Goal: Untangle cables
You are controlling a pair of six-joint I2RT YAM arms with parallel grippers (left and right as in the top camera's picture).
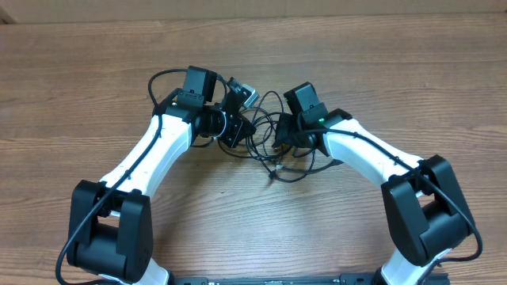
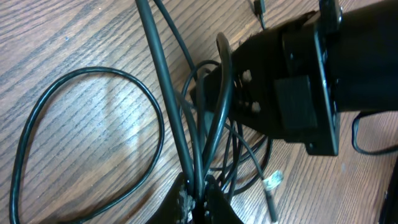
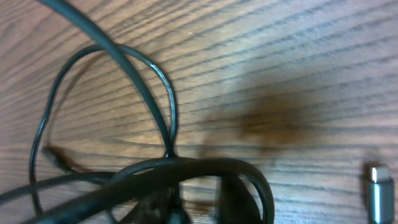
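Several thin black cables (image 1: 264, 125) lie tangled on the wooden table between my two grippers. In the left wrist view my left gripper (image 2: 202, 200) is shut on a bundle of cable strands (image 2: 186, 149) rising from its fingertips; a wide loop (image 2: 37, 118) spreads to the left and a silver plug (image 2: 272, 182) lies to the right. The right gripper's black body (image 2: 292, 81) sits just beyond the tangle. My right gripper (image 3: 196, 202) has its fingers apart, with a thin strand passing between them and a thicker cable (image 3: 205, 167) arching across in front.
The wooden table (image 1: 79, 87) extends all round the tangle. A silver plug end (image 3: 378, 193) lies at the right of the right wrist view. A loose cable end (image 1: 271, 176) trails toward the front of the table. Both white arms (image 1: 150, 154) angle in from the near edge.
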